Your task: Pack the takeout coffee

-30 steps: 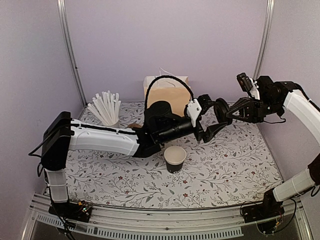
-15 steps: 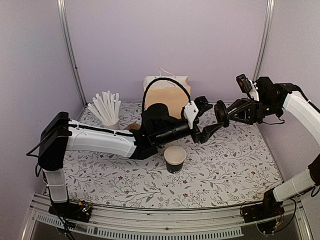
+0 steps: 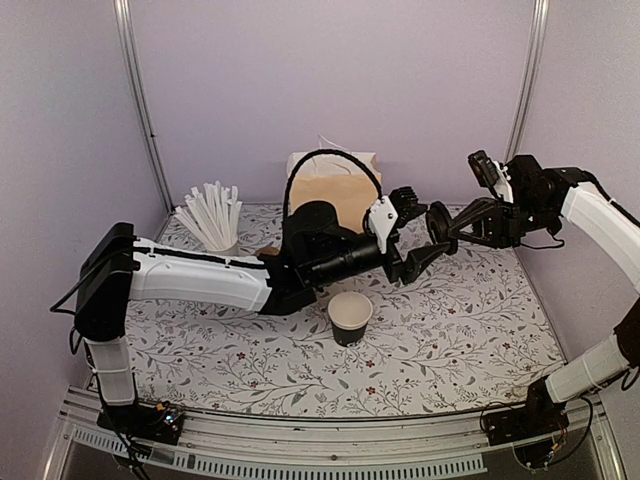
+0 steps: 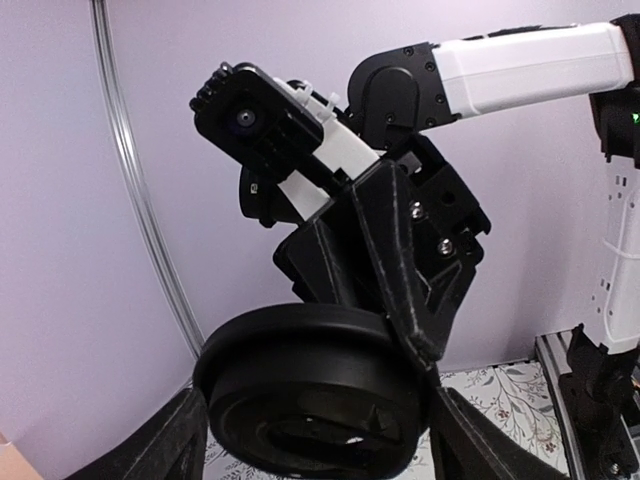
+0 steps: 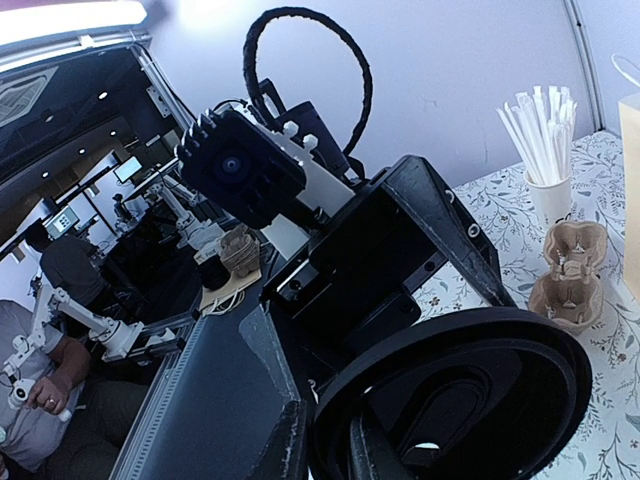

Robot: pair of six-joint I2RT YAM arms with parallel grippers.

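The takeout coffee stands as two parts. Its black cup (image 3: 350, 317), open and white inside, sits on the patterned table in front of the left arm. The black round lid (image 3: 438, 224) hangs on edge in the air, above and to the right of the cup. My right gripper (image 3: 452, 228) pinches the lid's rim (image 5: 470, 400), one finger (image 5: 288, 440) outside it and one inside. My left gripper (image 3: 422, 228) spans the lid (image 4: 310, 400) across its width. Its fingers (image 4: 180, 440) lie against both sides of the rim. The right gripper's finger (image 4: 400, 270) shows on the lid's upper edge.
A white cup of white sticks (image 3: 212, 215) stands at the back left. A brown paper bag (image 3: 335, 185) is against the back wall behind the left gripper. A brown pulp carrier (image 5: 568, 270) lies beside the stick cup, mostly hidden behind the left arm in the top view.
Both grippers have stayed together at the lid. The right gripper and lid have shifted slightly left, and the left gripper has risen a little, its fingers coming in round the lid.
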